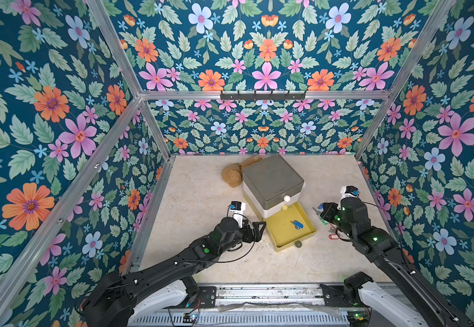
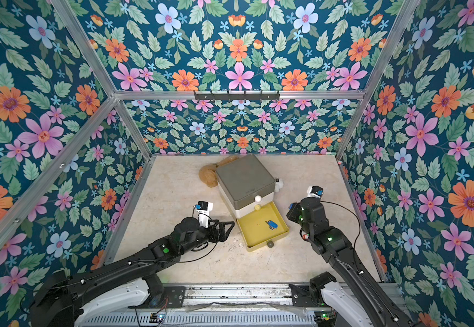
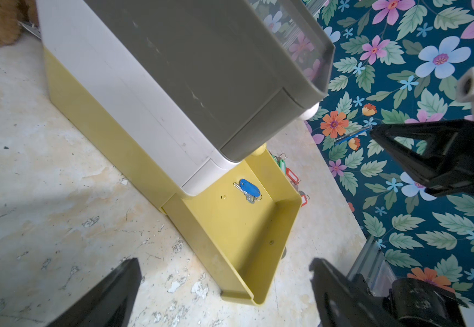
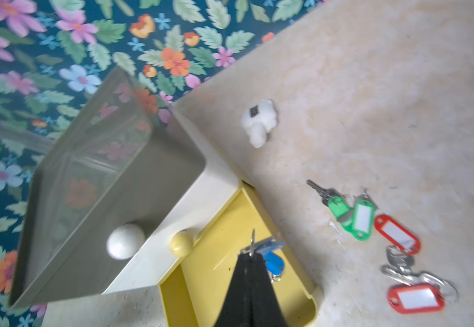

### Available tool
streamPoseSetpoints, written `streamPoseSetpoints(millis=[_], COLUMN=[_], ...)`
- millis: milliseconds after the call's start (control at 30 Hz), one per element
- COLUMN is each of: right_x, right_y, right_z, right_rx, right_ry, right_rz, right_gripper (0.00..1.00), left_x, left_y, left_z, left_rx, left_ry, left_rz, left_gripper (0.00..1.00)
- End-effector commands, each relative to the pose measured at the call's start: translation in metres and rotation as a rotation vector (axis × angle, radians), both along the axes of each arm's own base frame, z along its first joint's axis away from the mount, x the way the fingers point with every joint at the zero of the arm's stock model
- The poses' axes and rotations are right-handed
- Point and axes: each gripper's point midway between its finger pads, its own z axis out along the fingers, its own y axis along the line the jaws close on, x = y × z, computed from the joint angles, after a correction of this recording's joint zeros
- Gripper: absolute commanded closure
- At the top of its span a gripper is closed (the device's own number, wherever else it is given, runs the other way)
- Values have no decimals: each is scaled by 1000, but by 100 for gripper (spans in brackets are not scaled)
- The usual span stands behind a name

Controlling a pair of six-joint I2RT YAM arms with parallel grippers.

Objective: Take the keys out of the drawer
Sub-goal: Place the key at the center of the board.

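I can read no writing anywhere. The white slips in the green-tagged keys (image 4: 361, 216) and the red-tagged keys (image 4: 397, 233) look blank, and the blue tags show me no label.

My right fingers (image 4: 252, 259) are pressed together on a blue-tagged key (image 4: 269, 245). Its metal blade stands edge-on straight out past their tips. The tag juts off to one side, its long axis crosswise to the fingers. I hold it raised off the counter (image 1: 201, 198), near the open yellow drawer (image 1: 283, 236), on the side where the green and red ones lie.

A second blue-tagged key (image 1: 298, 224) lies flat on the drawer floor, nearer that same side wall. Its long axis slants across the drawer's width, and the blade points toward the opposite wall.

My left fingers (image 1: 259, 228) are spread wide and hold nothing. They sit just outside that opposite wall, and the key in the drawer lies apart from them, across the drawer floor.

The green and red ones rest on the counter outside the drawer, with the two green tags touching.
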Motion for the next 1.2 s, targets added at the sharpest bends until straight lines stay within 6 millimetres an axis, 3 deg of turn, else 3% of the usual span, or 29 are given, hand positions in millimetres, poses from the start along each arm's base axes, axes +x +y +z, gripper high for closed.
streamPoseSetpoints(millis=[0,200,367,800,1167], right_x=[-13,-31,-63,-91,-103], right_y=[-14,-34,-20,4,1], right_z=[-31,-63,-101,-131,-155], right_rx=[154,231,335,553,551], right_ry=[185,344,540,647,685], right_rz=[-62,-181,-203,-220,-258], right_gripper=[100,100,100,100,100], left_x=[2,0,-1,-4,-4], left_y=[-4,-2,2,2,7], left_z=[10,9,2,-7,-5], left_rx=[-28,-23,-14,-7,-3], left_ry=[-25,-26,-21,-7,-12], left_rz=[-6,-2,6,11,33], left_gripper=[1,1,1,1,1])
